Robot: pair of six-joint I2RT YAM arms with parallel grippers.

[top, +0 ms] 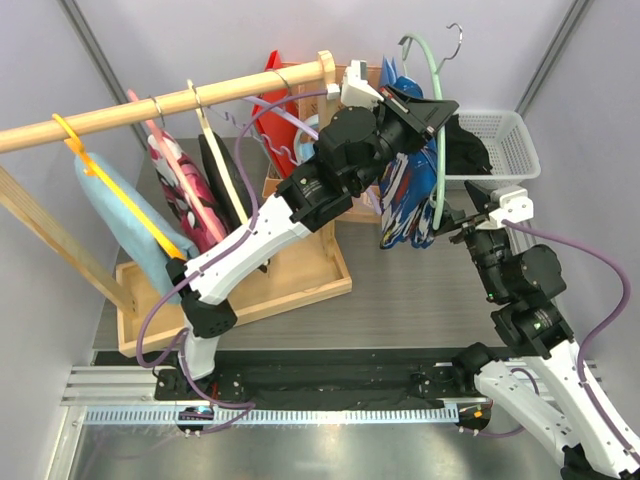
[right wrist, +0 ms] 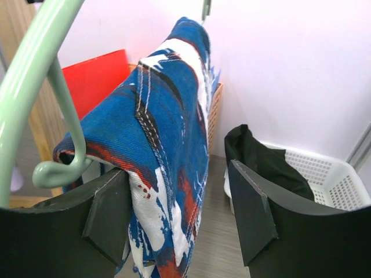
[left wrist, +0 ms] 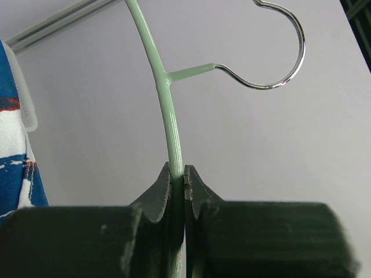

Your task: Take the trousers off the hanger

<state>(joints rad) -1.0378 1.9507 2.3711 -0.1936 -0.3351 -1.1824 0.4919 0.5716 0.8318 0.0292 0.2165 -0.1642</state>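
Observation:
My left gripper (top: 425, 110) (left wrist: 184, 174) is shut on the thin rod of a pale green hanger (top: 440, 190) (left wrist: 172, 127), held in the air right of the rail. Blue trousers with white and red print (top: 405, 205) (right wrist: 168, 116) drape over that hanger (right wrist: 35, 75). My right gripper (top: 462, 228) (right wrist: 179, 208) is open with the hanging cloth between its fingers. The left finger touches the cloth; the right finger stands apart from it. Black trousers (top: 465, 150) (right wrist: 261, 162) lie in the white basket (top: 515, 140) (right wrist: 342, 179).
A wooden rail (top: 160, 100) at the left carries hangers with a light-blue cloth (top: 115, 215), a pink floral garment (top: 185, 190) and a black piece (top: 220, 170). The rack's wooden base frame (top: 300, 290) lies below. A red item (top: 275, 100) stands behind it.

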